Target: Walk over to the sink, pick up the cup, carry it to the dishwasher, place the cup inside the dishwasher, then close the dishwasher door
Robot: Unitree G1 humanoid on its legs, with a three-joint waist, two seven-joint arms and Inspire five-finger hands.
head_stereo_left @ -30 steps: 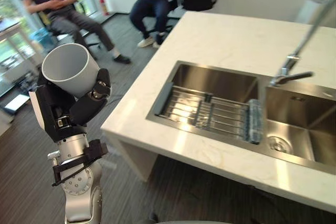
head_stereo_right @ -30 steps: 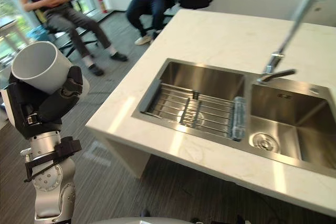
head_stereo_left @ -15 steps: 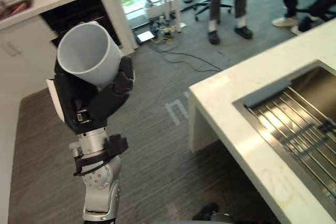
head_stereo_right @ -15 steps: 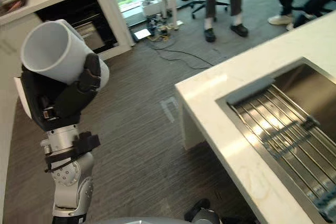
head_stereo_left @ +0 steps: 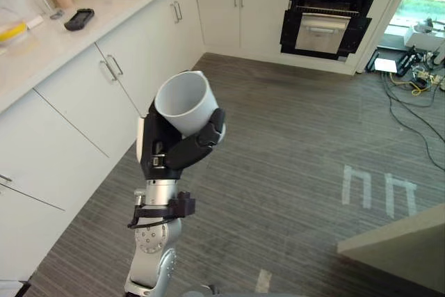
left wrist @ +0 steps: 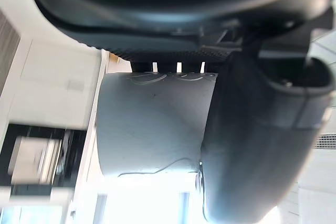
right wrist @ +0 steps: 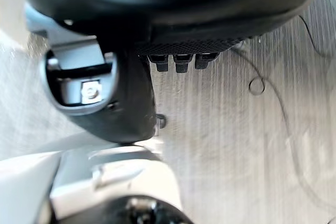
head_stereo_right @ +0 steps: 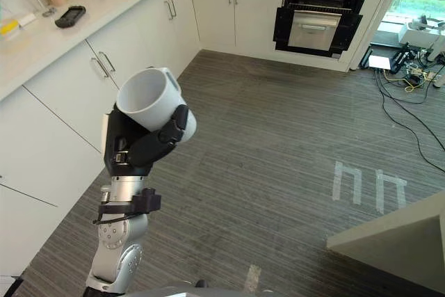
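A light grey cup (head_stereo_left: 184, 102) is held up in front of me, tilted, mouth towards the upper left. My left hand (head_stereo_left: 170, 158) is shut on it, fingers behind its wall and thumb across its front. The left wrist view has the cup's side (left wrist: 152, 124) close up, with the thumb (left wrist: 257, 145) pressed against it. My right hand (right wrist: 173, 3) hangs over the striped floor, fingers relaxed and holding nothing. At the far end of the room, a black built-in appliance (head_stereo_left: 327, 15) stands with its front open and a rack showing inside.
White cabinets (head_stereo_left: 83, 102) under a worktop (head_stereo_left: 42, 33) with small items run along the left and the back. A corner of the pale island (head_stereo_left: 403, 248) juts in at the lower right. Cables (head_stereo_left: 417, 95) lie on the floor at the far right.
The whole view has swung away from the sink island and the seated people to the cabinets and the black appliance. The cup stays in my left hand.
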